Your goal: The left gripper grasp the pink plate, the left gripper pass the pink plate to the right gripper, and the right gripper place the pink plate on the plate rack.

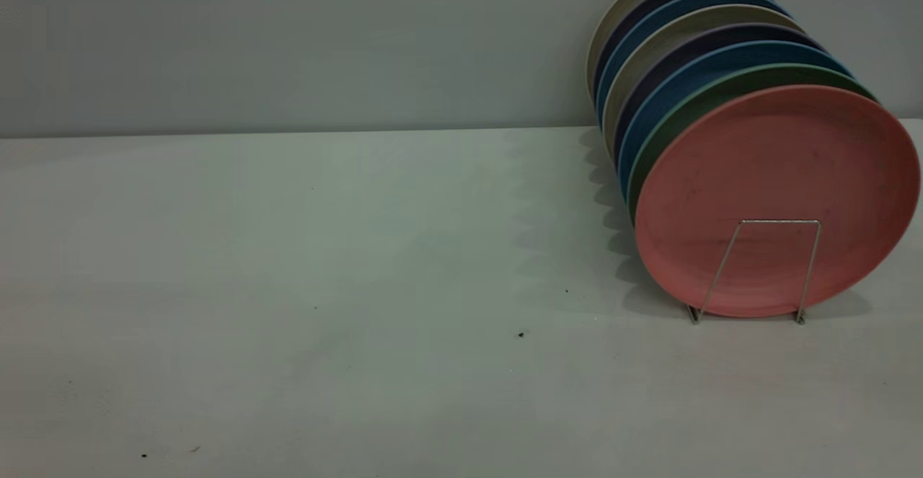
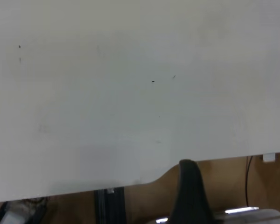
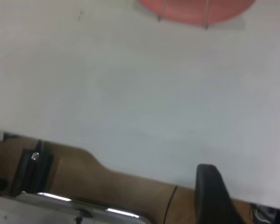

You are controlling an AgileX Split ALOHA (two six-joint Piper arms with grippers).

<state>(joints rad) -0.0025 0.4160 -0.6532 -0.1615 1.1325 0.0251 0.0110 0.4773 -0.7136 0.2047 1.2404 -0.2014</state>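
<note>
Over the near edge of the white table sat the left gripper, just one dark finger showing in its wrist view, so whether the jaws were apart or together could not be told. The right gripper was in much the same spot at the table's edge on its own side, a single black finger in view and its jaws just as impossible to read. Neither arm showed in the exterior view. Out on the table, at the right side, the pink plate stood on edge in the plate rack, the frontmost of the row, one wire loop upright across its face. Behind it leaned a green plate, then blue plates, dark and beige ones.
</note>
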